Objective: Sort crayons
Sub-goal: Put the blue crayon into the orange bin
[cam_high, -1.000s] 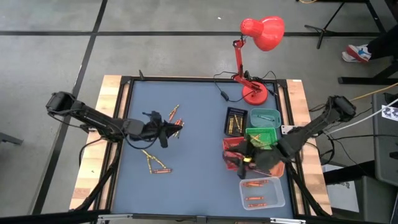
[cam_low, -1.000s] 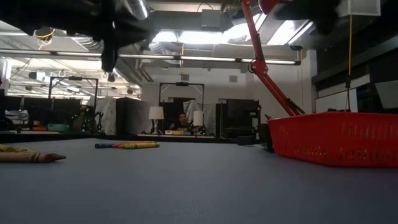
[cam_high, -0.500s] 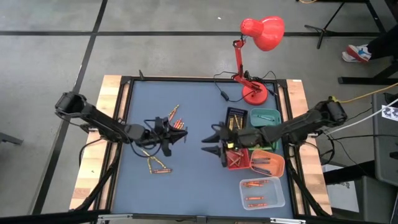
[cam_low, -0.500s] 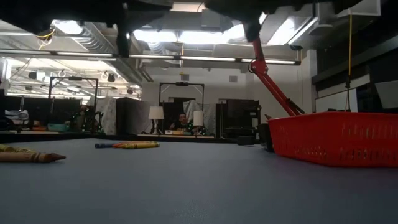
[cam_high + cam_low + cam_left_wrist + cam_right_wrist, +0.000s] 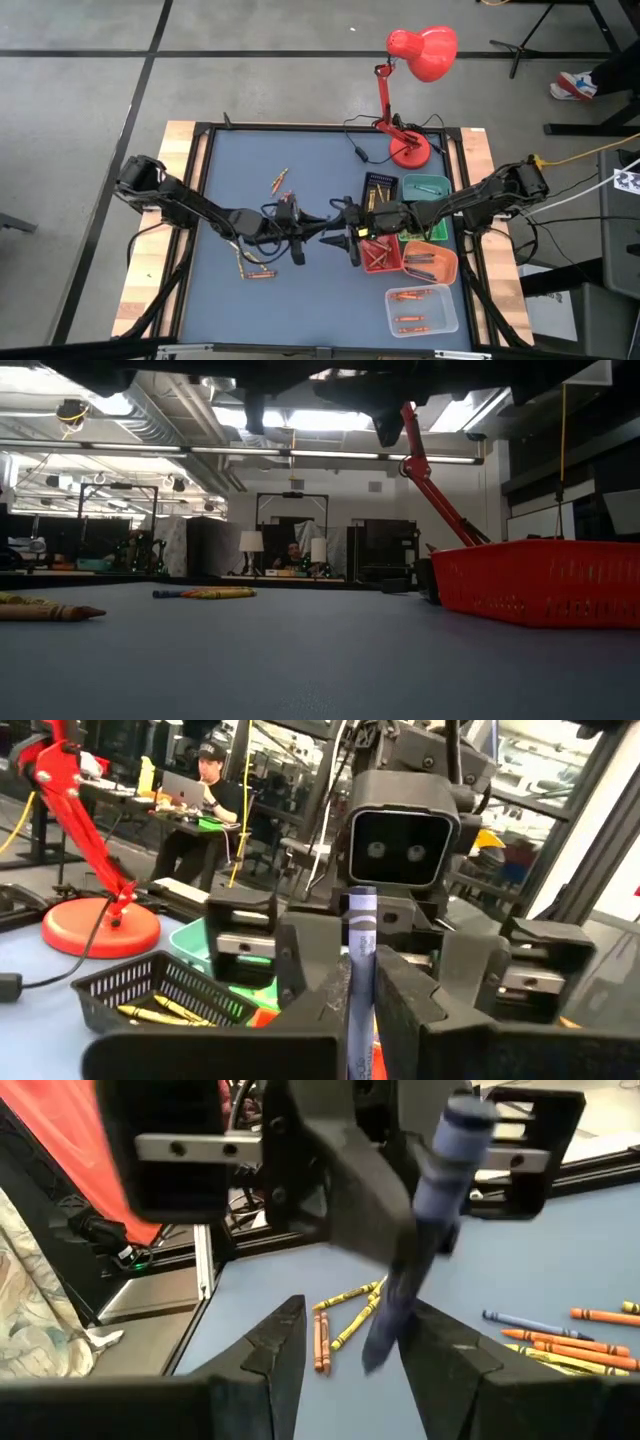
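Note:
My left gripper [image 5: 300, 226] is over the middle of the table, shut on a blue crayon [image 5: 360, 925]. My right gripper [image 5: 345, 232] faces it from the right, open. In the right wrist view its two fingers [image 5: 270, 1355] stand on either side of the crayon's lower end [image 5: 385, 1330]; I cannot tell whether they touch it. Loose orange and yellow crayons lie flat on the blue table at left [image 5: 252, 265] and farther back [image 5: 279, 181]. My left gripper pinches the blue crayon about its middle [image 5: 415, 1230] between its two fingers. The fingers come level from the table's left and lie across the crayon. The crayon stands nearly upright, a little tilted, both ends free, lifted clear of the table.
Small trays stand at the right: black [image 5: 378, 192], teal [image 5: 425, 186], green [image 5: 420, 215], red [image 5: 380, 255], orange [image 5: 432, 262] and clear [image 5: 420, 310], several holding crayons. A red desk lamp [image 5: 410, 150] stands at the back right. A person sits in the room beyond [image 5: 205, 780].
My left gripper has gone toward the table's right edge, to the middle. My right gripper has gone from over the trays toward the table's left and now faces the left gripper closely.

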`<action>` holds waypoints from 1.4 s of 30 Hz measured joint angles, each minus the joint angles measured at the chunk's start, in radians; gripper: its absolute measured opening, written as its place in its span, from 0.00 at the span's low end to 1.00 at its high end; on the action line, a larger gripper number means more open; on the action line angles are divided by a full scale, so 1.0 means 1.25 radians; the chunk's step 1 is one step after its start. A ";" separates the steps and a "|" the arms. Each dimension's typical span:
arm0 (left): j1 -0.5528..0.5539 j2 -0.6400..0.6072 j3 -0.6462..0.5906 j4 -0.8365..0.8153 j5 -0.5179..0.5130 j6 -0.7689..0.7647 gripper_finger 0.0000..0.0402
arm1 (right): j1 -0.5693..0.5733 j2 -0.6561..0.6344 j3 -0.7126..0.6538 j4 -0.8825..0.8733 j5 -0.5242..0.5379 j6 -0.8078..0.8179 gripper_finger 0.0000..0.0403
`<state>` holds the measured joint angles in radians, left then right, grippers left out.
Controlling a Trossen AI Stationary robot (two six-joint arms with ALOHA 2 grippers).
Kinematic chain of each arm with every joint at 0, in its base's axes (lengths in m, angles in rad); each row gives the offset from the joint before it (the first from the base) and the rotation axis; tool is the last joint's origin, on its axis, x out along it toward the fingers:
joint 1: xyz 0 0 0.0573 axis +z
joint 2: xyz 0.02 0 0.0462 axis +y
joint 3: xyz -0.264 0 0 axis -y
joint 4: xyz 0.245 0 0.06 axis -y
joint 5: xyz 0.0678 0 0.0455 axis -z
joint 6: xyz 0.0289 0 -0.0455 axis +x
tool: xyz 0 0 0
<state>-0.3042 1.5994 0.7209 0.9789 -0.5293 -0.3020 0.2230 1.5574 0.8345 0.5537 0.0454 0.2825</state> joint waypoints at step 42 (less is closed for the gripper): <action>-0.003 0.032 0.026 -0.161 0.082 -0.007 0.23 | 0.081 -0.270 0.000 -0.729 -0.124 0.216 0.05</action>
<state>-0.3077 1.6390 0.7536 0.7771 -0.4271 -0.3114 0.3247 1.2195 0.8349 -0.3572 -0.1094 0.5526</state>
